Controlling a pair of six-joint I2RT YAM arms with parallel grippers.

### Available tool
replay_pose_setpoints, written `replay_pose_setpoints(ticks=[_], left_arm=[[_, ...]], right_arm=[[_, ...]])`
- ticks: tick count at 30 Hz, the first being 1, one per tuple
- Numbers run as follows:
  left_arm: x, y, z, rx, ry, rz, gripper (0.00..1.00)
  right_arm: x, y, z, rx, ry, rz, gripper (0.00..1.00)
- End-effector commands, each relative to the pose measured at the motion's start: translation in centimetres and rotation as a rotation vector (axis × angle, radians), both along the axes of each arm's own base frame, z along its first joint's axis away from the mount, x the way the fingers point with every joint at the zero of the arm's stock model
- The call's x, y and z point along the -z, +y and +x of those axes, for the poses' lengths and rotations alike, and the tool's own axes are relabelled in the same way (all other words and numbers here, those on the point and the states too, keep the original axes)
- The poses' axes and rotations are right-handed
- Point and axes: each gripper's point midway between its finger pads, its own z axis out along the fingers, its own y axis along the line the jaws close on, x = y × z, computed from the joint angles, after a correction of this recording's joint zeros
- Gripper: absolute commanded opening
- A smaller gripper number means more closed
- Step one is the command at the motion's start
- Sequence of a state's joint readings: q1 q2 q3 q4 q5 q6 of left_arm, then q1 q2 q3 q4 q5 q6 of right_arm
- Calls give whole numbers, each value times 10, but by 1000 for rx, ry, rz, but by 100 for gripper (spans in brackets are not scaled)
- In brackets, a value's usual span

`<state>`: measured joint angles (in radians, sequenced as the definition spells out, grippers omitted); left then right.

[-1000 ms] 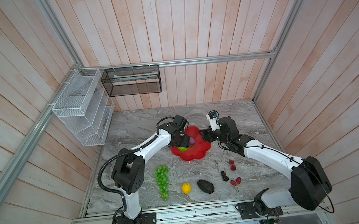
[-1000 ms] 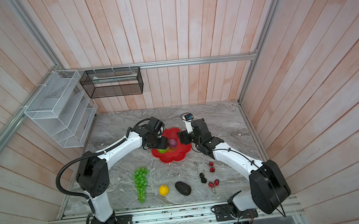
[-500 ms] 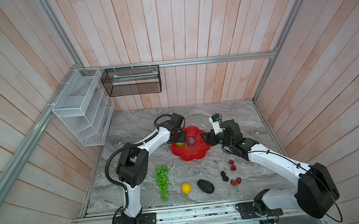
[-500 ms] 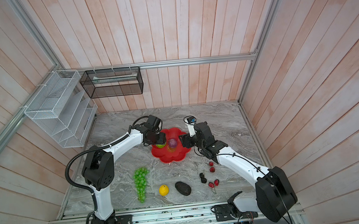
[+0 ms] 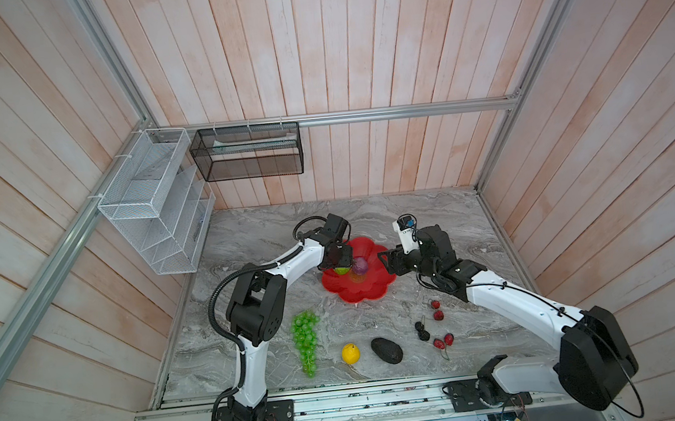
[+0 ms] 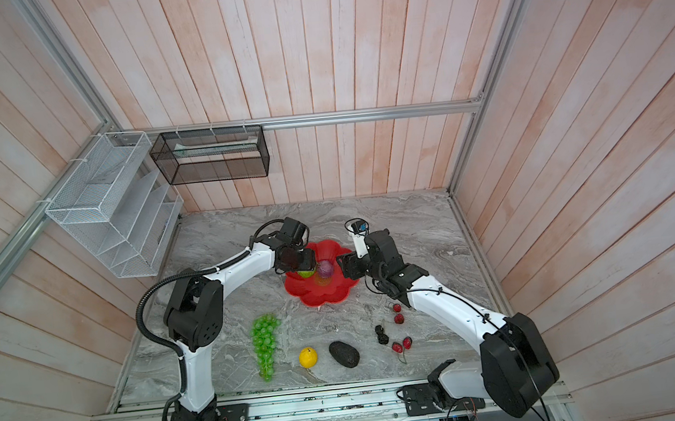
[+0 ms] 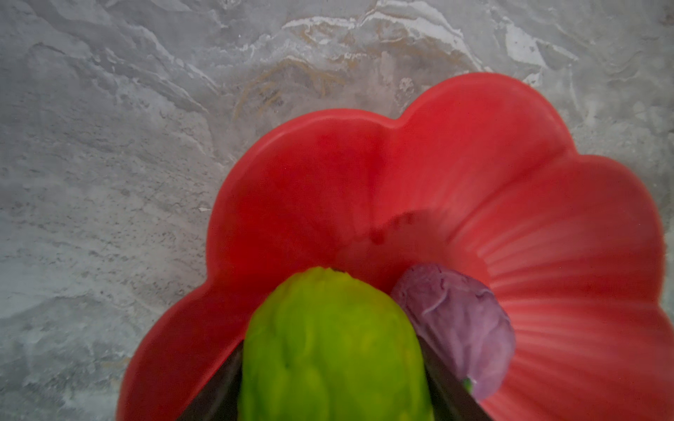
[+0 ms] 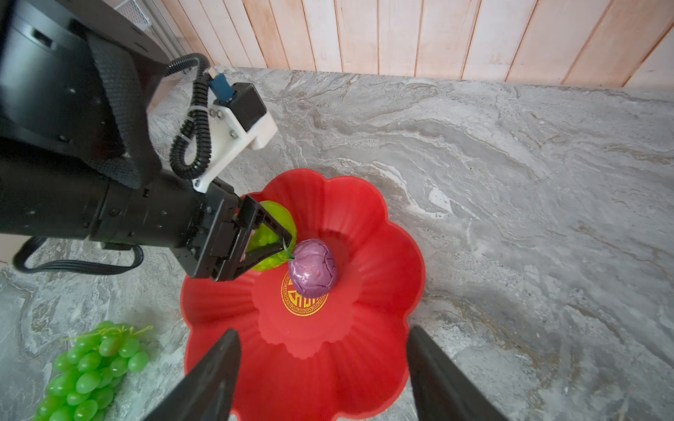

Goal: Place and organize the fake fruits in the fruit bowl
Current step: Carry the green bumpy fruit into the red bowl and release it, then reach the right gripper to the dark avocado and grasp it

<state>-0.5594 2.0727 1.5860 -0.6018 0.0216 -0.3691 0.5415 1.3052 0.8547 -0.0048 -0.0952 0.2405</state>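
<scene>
The fruit bowl is a red scalloped dish with a gold emblem. A purple ball lies in its middle. My left gripper is shut on the bumpy lime-green ball, low over the bowl's left side, right beside the purple ball. My right gripper stands open and empty at the bowl's right rim. On the table in front lie the green grapes, lemon, avocado and small red and black berries.
A white wire basket hangs on the left wall and a black mesh basket on the back wall. The grapes lie close to the bowl's front left. Wooden walls close in the marble table on three sides.
The left gripper with the lime-green ball has shifted a little toward the bowl's far-left side, and its elbow has swung inward. The right gripper has backed slightly off the bowl.
</scene>
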Motion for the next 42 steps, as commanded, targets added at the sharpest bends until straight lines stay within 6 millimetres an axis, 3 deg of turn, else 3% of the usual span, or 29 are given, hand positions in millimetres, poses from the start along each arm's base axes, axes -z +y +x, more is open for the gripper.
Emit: replay_pose_setpoints(ticks=[1,11,15,22,34,42], left_arm=[[-1,-10,6,-3,-15,-23,59],[5,-21,6,9,-2,-49,63],[6,-24,8,13,-2,-54,72],[0,-25,11,18,-18,-50,78],[-34,-20,3,32,-69,-63,81],[-65,7,-14,-4,-151,-42,81]], right_arm=[[-3,-3,-3,6,3,1,72],[1,-6,-4,15,5,-6,72],[-1,-7,-4,19,1,-8,72],[-1,-6,-6,7,3,-9,74],[-2,-2,-7,-14,18,-8,73],[27,2,-28,-41,156,-72,73]])
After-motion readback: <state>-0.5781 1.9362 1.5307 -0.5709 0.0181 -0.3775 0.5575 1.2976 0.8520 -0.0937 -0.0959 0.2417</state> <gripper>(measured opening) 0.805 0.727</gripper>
